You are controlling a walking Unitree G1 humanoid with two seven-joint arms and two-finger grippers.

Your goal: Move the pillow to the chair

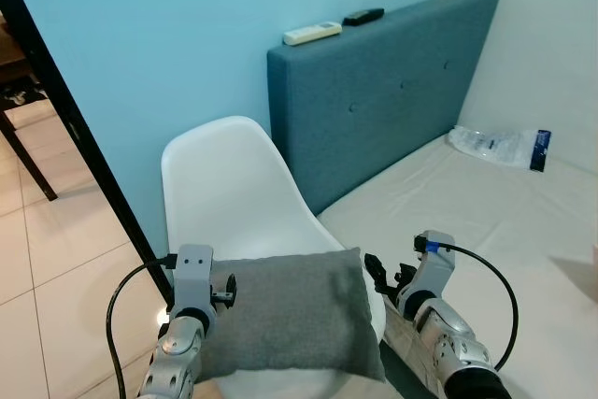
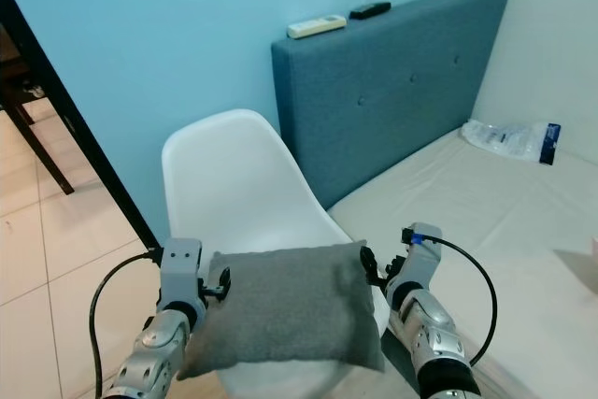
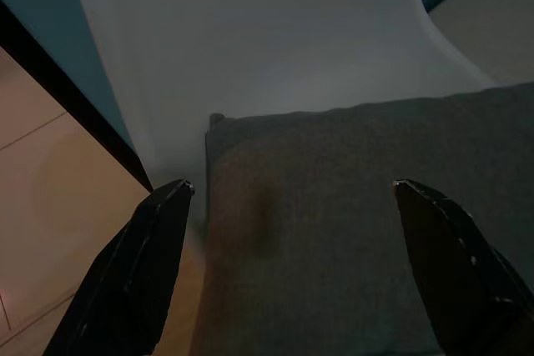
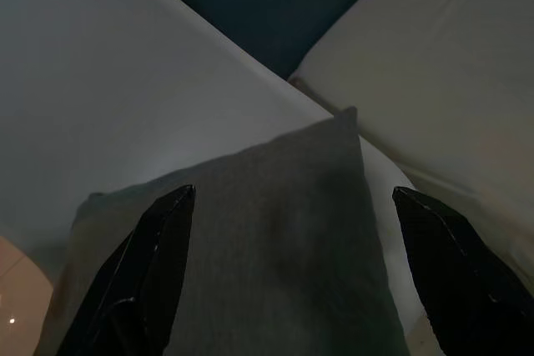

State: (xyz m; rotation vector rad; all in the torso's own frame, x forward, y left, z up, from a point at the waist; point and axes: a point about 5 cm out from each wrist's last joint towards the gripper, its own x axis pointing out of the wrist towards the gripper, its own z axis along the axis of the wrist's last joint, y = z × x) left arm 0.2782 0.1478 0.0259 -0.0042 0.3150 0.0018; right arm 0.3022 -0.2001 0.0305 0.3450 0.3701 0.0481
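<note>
A grey pillow [image 1: 290, 310] lies across the seat of a white shell chair [image 1: 224, 175], between my two arms. My left gripper [image 1: 222, 289] is at the pillow's left edge. In the left wrist view its fingers [image 3: 150, 256] stand wide apart, with the pillow's corner [image 3: 334, 231] between them. My right gripper [image 1: 378, 273] is at the pillow's right edge, also open. The right wrist view looks down on the pillow [image 4: 275, 239], with one finger [image 4: 142, 273] over the pillow. Neither gripper is closed on the fabric.
A blue padded headboard [image 1: 392, 81] stands right of the chair, with a white remote [image 1: 312, 33] and a black remote [image 1: 363, 16] on top. The mattress [image 1: 486, 221] holds a plastic packet [image 1: 500, 147]. A black post [image 1: 84, 137] and tiled floor [image 1: 56, 259] are at the left.
</note>
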